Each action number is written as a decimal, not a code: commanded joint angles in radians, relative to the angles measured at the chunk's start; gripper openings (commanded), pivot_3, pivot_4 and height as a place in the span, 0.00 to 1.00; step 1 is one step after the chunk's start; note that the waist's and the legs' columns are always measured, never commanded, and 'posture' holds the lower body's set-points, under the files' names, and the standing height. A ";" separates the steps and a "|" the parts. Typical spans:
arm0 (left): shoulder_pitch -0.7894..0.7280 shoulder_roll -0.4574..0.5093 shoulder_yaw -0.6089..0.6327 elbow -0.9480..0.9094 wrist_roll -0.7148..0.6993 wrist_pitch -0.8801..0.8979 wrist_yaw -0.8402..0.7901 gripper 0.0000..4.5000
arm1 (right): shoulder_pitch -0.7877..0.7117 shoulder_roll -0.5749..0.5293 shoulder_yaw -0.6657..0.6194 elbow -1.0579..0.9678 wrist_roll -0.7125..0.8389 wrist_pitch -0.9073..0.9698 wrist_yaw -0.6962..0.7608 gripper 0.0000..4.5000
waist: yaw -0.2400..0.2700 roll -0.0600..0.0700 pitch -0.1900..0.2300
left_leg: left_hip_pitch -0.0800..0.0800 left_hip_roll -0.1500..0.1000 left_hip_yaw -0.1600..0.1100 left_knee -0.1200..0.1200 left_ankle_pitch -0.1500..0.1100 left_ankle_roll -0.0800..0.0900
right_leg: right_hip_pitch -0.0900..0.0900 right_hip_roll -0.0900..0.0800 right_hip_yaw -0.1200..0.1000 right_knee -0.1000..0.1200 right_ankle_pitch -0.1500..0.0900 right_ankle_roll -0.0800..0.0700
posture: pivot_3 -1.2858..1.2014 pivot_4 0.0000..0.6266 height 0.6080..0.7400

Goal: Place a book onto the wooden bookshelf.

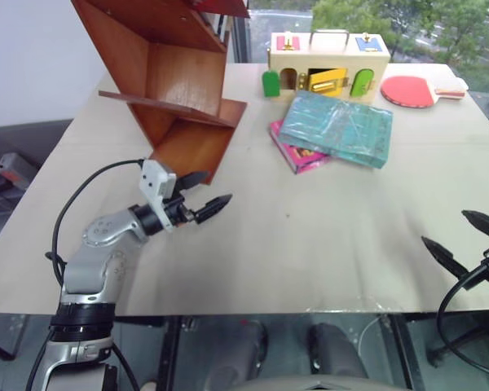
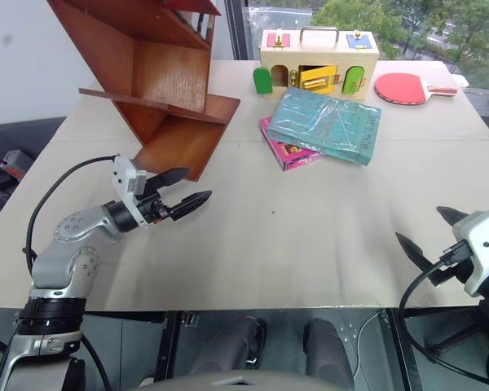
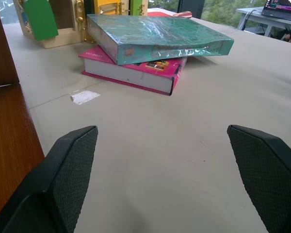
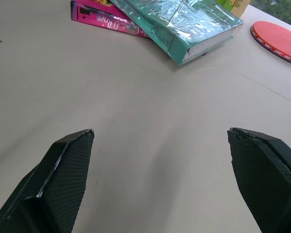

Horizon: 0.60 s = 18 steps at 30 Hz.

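Note:
The teal-green book (image 1: 339, 128) in shiny wrap lies flat at the table's far middle, resting partly on a smaller magenta-pink book (image 1: 297, 152). The reddish-brown wooden bookshelf (image 1: 169, 81) stands at the far left with slanted boards. My left gripper (image 1: 202, 194) hovers open just in front of the shelf's foot, pointing toward the books and well short of them. My right gripper (image 1: 460, 236) is open low at the table's near right edge, empty. In the left wrist view the book (image 3: 155, 36) lies ahead between the open fingers (image 3: 70, 165).
A pale wooden box with coloured doors (image 1: 328, 63) stands behind the books. A red table-tennis paddle (image 1: 414, 90) lies at the far right. The beige table (image 1: 310, 252) spreads wide between the grippers and the books. A small white scrap (image 3: 85, 97) lies near the shelf's foot.

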 commanded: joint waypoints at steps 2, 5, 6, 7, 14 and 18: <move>-0.020 -0.006 -0.002 -0.049 -0.011 -0.006 -0.008 0.99 | -0.038 -0.015 0.039 -0.047 -0.039 0.012 -0.054 1.00 | -0.001 0.000 0.000 | 0.000 0.000 0.000 0.000 0.000 0.000 | 0.000 0.000 0.000 0.000 0.000 0.000 | 0.52 0.24 1.00; -0.036 -0.019 -0.014 -0.064 -0.017 -0.006 -0.010 1.00 | -0.090 -0.022 0.084 -0.036 -0.051 0.044 -0.085 0.95 | -0.001 0.000 0.000 | 0.000 0.000 0.000 0.000 0.000 0.000 | 0.000 0.000 0.000 0.000 0.000 0.000 | 0.52 0.24 1.00; -0.039 -0.023 -0.015 -0.069 -0.018 -0.006 -0.010 1.00 | -0.116 -0.022 0.091 -0.021 -0.039 0.060 -0.090 0.88 | -0.001 0.000 0.000 | 0.000 0.000 0.000 0.000 0.001 -0.001 | 0.000 0.000 0.000 0.000 0.000 0.000 | 0.52 0.24 1.00; -0.041 -0.024 -0.014 -0.070 -0.019 -0.006 -0.012 1.00 | -0.134 -0.021 0.097 -0.012 -0.032 0.074 -0.095 0.81 | -0.001 0.000 0.000 | 0.000 0.000 0.000 0.000 0.001 -0.001 | 0.000 0.000 0.000 0.000 0.000 0.000 | 0.52 0.24 1.00; -0.048 -0.036 -0.045 -0.114 -0.012 -0.008 -0.023 1.00 | -0.423 -0.071 0.297 0.254 -0.203 0.066 -0.179 0.07 | -0.006 0.000 0.000 | 0.000 0.000 0.002 0.000 0.002 -0.002 | 0.000 0.000 0.002 0.000 0.000 0.000 | 0.52 0.24 1.00; -0.065 -0.053 -0.069 -0.136 -0.003 -0.006 -0.009 1.00 | -0.676 -0.069 0.487 0.591 -0.402 0.003 -0.279 0.01 | -0.004 0.001 0.000 | -0.001 0.000 0.002 0.000 0.002 -0.003 | -0.001 0.001 0.001 0.001 0.000 0.000 | 0.52 0.24 1.00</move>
